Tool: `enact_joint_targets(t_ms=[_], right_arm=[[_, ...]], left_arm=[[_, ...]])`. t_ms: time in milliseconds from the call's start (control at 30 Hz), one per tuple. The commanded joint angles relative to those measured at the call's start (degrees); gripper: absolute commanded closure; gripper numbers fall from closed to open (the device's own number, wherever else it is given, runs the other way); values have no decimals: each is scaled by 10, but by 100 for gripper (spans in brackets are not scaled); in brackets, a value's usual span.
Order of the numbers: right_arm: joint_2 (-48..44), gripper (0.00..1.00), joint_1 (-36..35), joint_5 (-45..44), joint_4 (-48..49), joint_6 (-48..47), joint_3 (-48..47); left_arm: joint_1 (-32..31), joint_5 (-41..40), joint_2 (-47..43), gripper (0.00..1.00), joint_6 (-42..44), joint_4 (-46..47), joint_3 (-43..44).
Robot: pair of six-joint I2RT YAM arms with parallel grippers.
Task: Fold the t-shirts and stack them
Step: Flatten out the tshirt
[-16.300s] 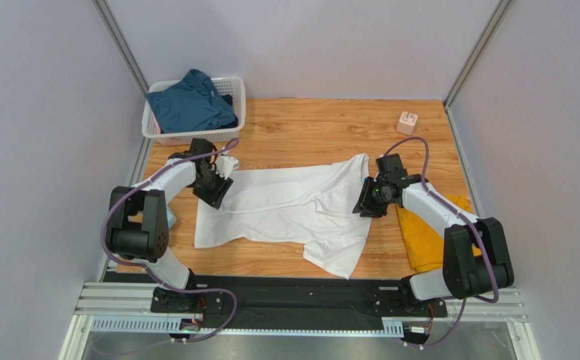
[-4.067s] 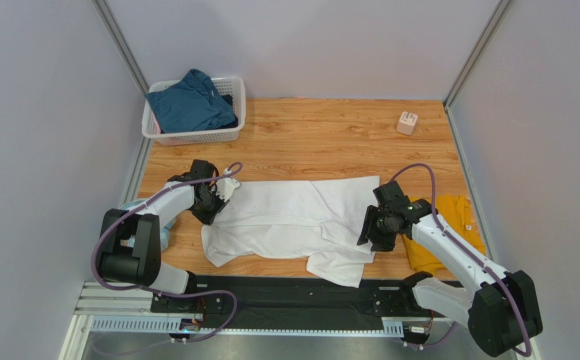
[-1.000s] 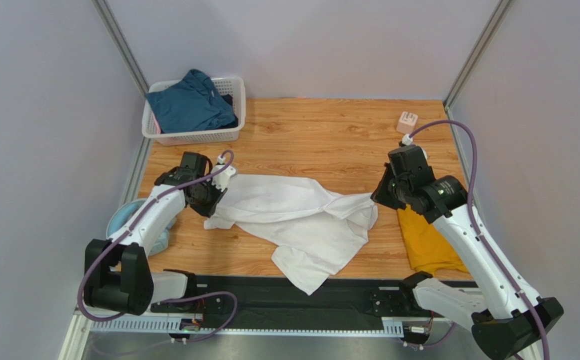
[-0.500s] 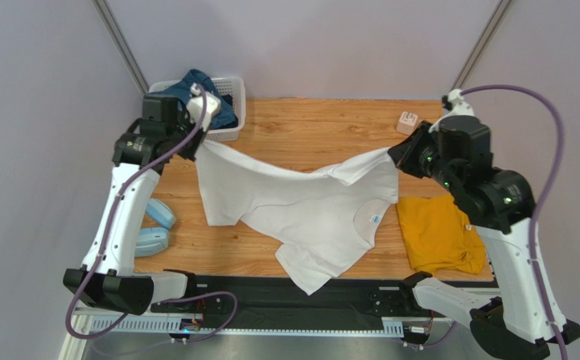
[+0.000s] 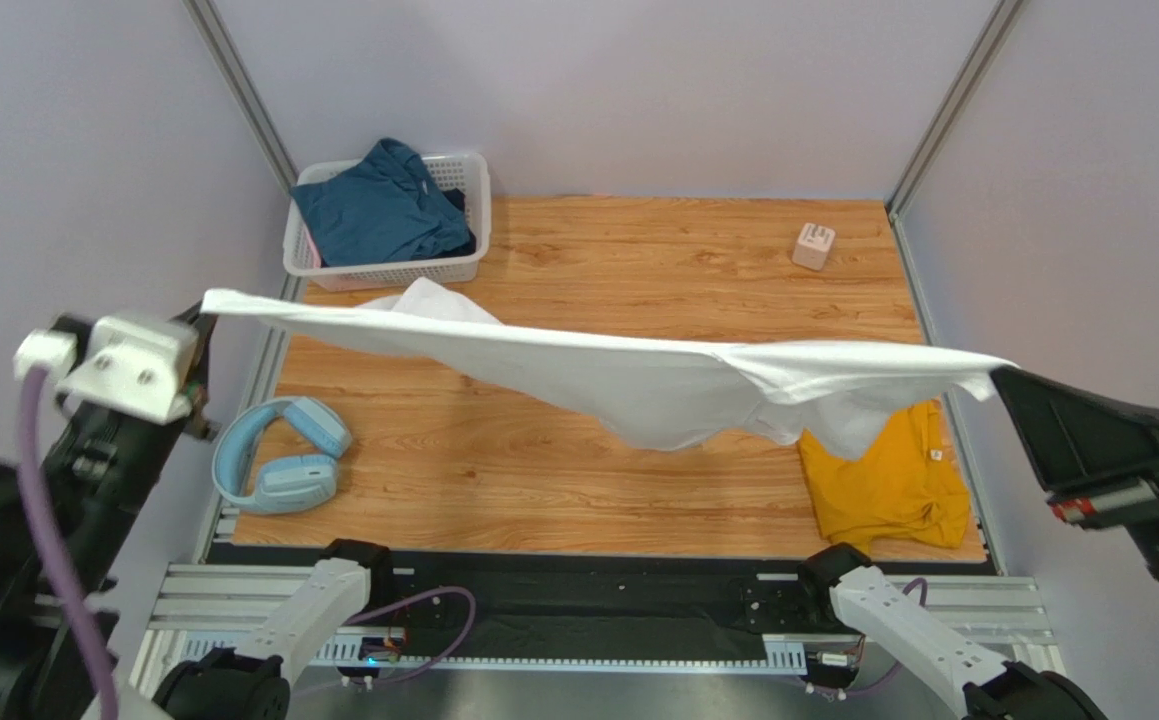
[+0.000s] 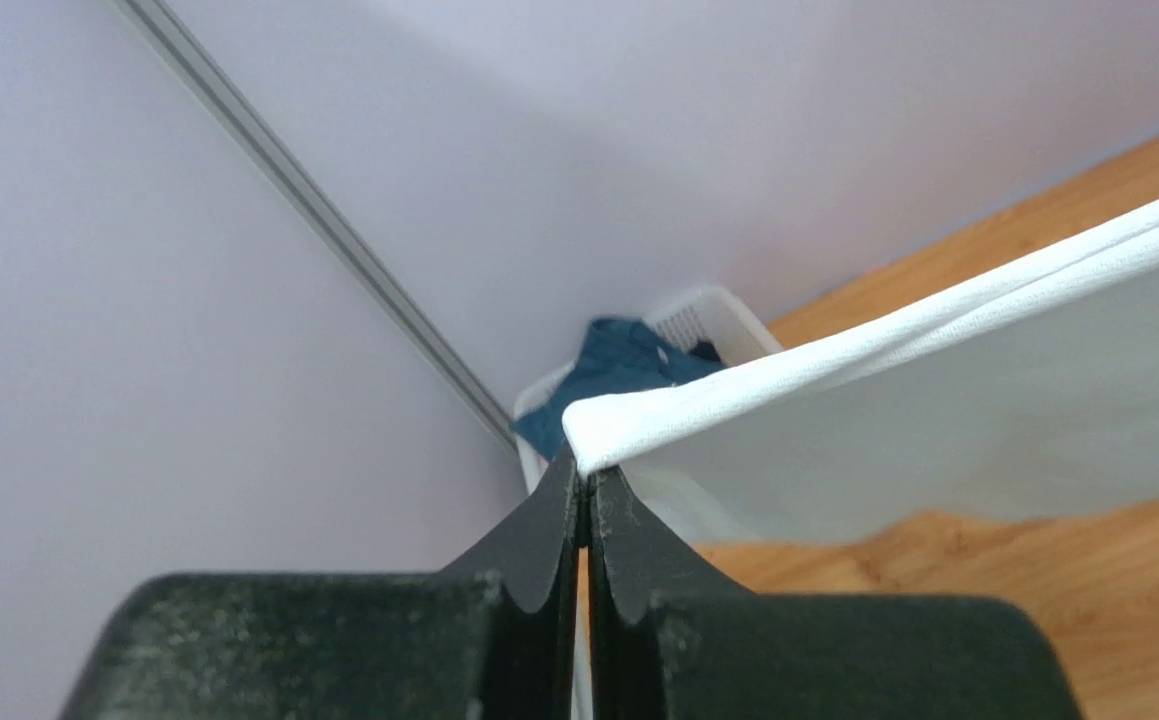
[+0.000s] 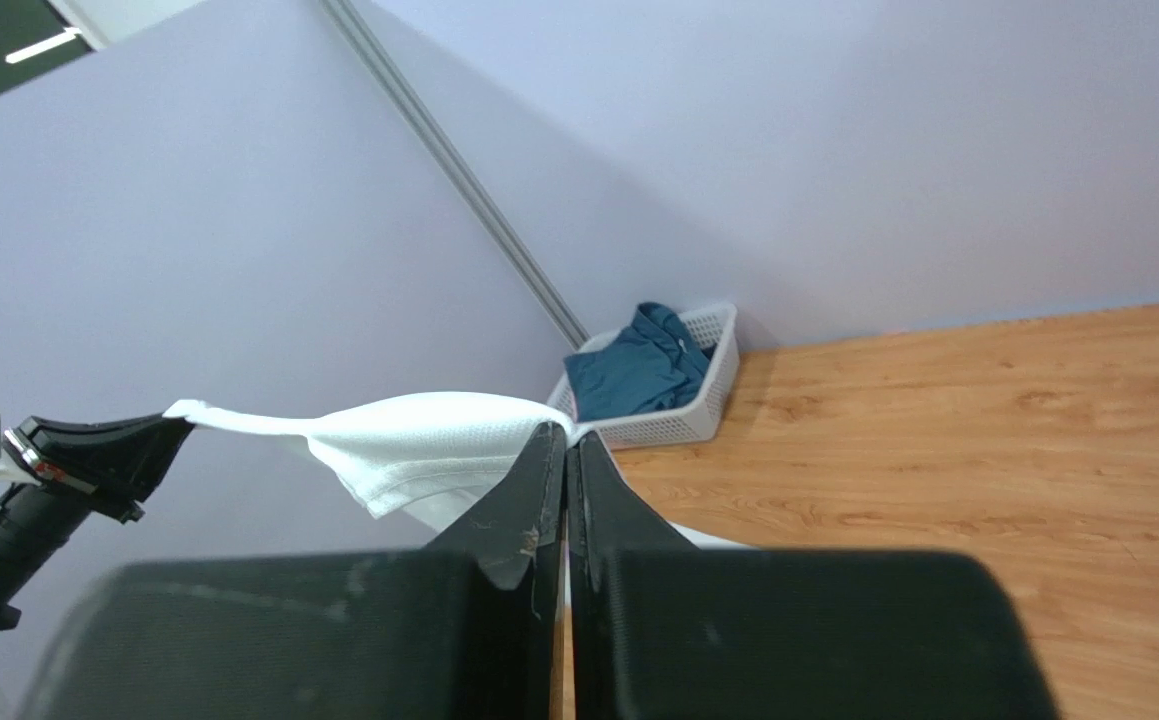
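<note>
1. The left end effector [image 6: 585,477] is raised high over the near left side of the desk [image 5: 645,285]. Its fingers are pressed together and pinch a rolled edge of the white t-shirt [image 5: 615,375].
2. The right end effector [image 7: 566,440] is raised just as high over the near right side. Its fingers are also pressed together, nipping the opposite edge of the same shirt.
3. The white t-shirt hangs in the air between the two, pulled into a long band from left to right. Its middle sags in a loose bunch towards the wood. I cannot tell whether the lowest fold touches the desk.
4. Below on the near right, a yellow t-shirt [image 5: 886,480] lies crumpled on the desk by the right edge. From above, the white shirt's hanging part covers its far corner.
5. On the near left, pale-blue headphones [image 5: 282,458] lie flat at the desk's edge.
6. In the far left corner stands a white basket [image 5: 390,273] with a dark blue t-shirt [image 5: 382,210] heaped inside it.
7. In the far right corner sits a small pale cube [image 5: 814,245], well apart from everything else.
</note>
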State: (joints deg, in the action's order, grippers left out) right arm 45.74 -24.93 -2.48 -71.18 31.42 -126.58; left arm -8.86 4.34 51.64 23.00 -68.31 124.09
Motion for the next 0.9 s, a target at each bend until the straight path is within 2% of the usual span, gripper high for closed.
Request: enact_joint_targets(t_ms=[0, 167, 300, 500, 600, 700, 867], right_arm=[[-8, 100, 1, 16, -24, -8, -24], [-15, 100, -2, -2, -20, 0, 10], [2, 100, -19, -46, -5, 2, 55], [60, 100, -32, -98, 17, 0, 145], [81, 100, -31, -111, 54, -1, 200], [122, 100, -25, -112, 82, -5, 235], [171, 100, 43, -41, 129, 7, 295]], left_arm=[[2, 4, -18, 98, -12, -90, 24], [2, -3, -74, 98, -17, -75, -84], [2, 1, -109, 99, -24, -13, -242], [2, 13, -92, 100, -25, 96, -425], [2, 8, -47, 100, -22, 156, -483], [2, -13, 9, 100, -16, 207, -504], [3, -34, 66, 100, -9, 267, -527]])
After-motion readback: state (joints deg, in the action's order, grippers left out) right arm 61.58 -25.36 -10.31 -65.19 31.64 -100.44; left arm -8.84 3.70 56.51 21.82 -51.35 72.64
